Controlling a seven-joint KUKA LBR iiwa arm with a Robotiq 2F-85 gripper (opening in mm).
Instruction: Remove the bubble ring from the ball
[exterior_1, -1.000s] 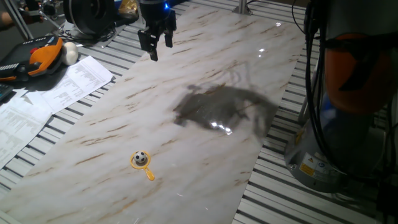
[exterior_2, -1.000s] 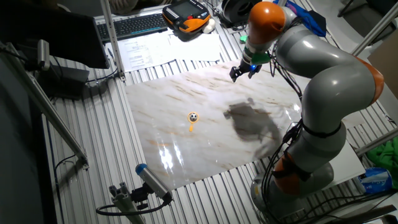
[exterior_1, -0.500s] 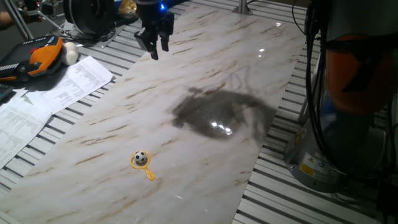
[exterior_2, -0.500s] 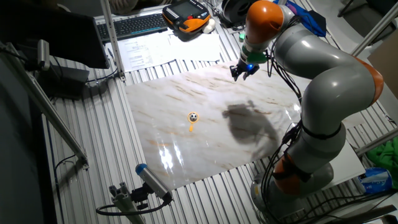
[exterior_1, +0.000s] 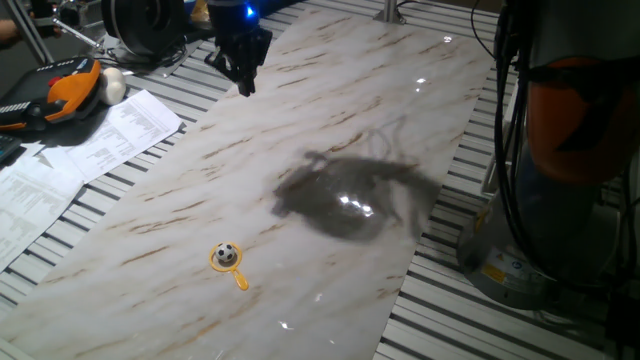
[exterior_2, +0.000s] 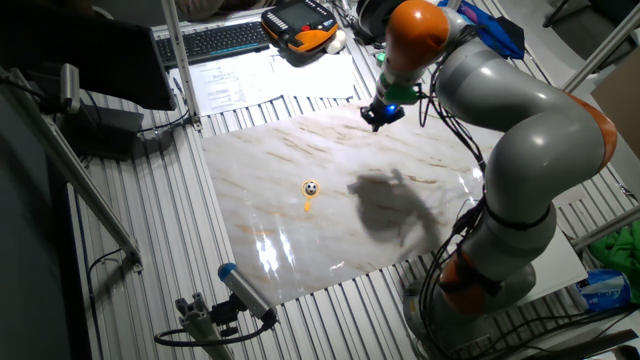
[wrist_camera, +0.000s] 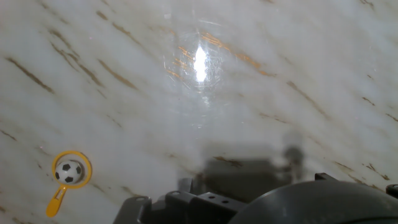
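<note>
One small soccer-patterned ball (exterior_1: 227, 253) sits inside the yellow-orange bubble ring (exterior_1: 229, 263) on the marble worktop (exterior_1: 330, 120), well in from its front edge. High over the far edge hangs the gripper (exterior_1: 240, 72), well apart from both; its fingers are nearly shut.

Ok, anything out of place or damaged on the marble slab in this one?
Nothing stands out. The ring lies flat around the ball on the slab, both intact, nothing spilled. The pincer hangs far off, empty.
</note>
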